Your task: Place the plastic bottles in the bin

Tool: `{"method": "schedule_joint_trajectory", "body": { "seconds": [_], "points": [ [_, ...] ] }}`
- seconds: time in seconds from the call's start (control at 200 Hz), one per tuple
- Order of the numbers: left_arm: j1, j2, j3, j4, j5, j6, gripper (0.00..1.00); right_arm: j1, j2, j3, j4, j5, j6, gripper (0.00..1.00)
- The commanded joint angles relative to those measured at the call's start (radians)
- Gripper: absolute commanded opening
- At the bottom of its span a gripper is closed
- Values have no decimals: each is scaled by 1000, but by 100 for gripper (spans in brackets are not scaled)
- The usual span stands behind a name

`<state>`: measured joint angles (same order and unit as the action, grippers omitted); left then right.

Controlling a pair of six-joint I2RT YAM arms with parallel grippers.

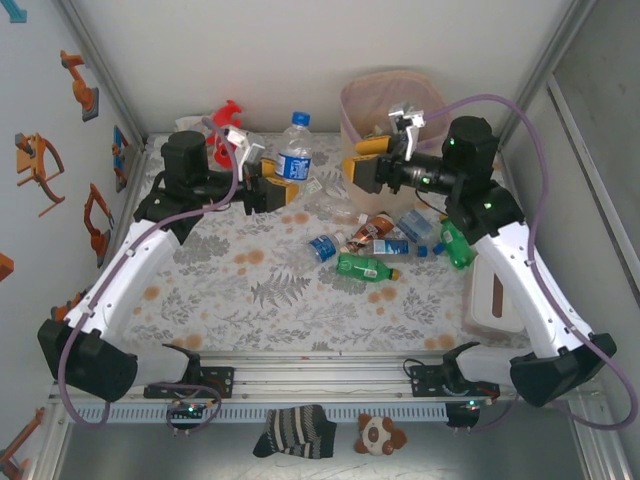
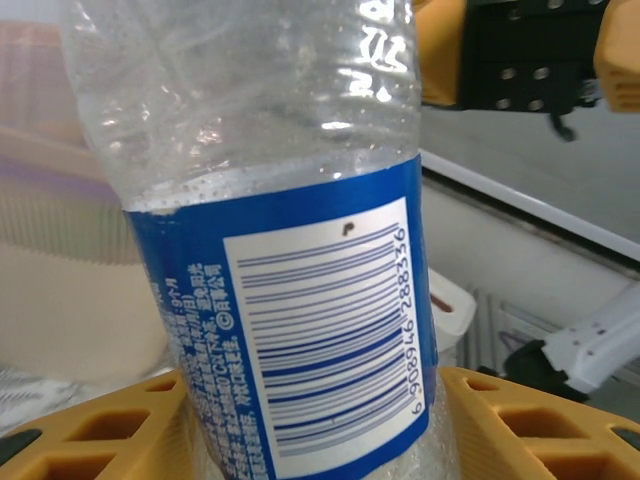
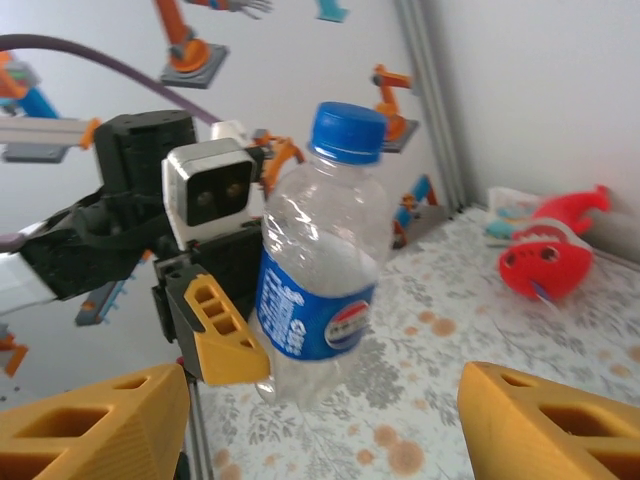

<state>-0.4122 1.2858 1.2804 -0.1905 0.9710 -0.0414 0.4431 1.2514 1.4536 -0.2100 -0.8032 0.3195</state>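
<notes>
A clear plastic bottle with a blue label and blue cap stands upright in my left gripper, which is shut on its lower body. Close up, the barcode label of this bottle sits between the yellow fingers of the left gripper. My right gripper hovers in front of the beige-pink bin, facing left. Its jaws stand wide open with nothing between them, and the right gripper looks at the held bottle. Several more bottles, green, brown and clear, lie on the mat below it.
A red fish toy lies at the back left, and shows again as the fish toy. A white box sits at the right edge. A striped sock and a small plush lie in front of the arm bases. Walls close in on three sides.
</notes>
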Motion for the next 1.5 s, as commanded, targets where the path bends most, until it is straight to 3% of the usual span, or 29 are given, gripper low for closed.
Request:
{"method": "schedule_joint_trajectory", "body": {
  "seconds": [0.0,0.16,0.546,0.876,1.032,1.297,1.497],
  "points": [
    [-16,-40,20,50,91,-18,55,58,-12,11,92,-42,-79,72],
    [-36,-65,31,72,132,-35,55,105,29,62,96,-24,-96,72],
    [-79,-93,48,106,182,-54,55,193,133,128,269,-96,32,72],
    [-89,-100,37,120,182,-57,55,213,136,132,271,-106,49,53],
    [-89,-103,34,120,178,-57,55,213,129,136,267,-102,52,49],
    [-90,-139,5,117,128,-39,68,213,119,155,202,-55,14,48],
    [-86,-160,-34,68,21,2,77,211,120,233,-7,33,-135,47]
  ]
}}
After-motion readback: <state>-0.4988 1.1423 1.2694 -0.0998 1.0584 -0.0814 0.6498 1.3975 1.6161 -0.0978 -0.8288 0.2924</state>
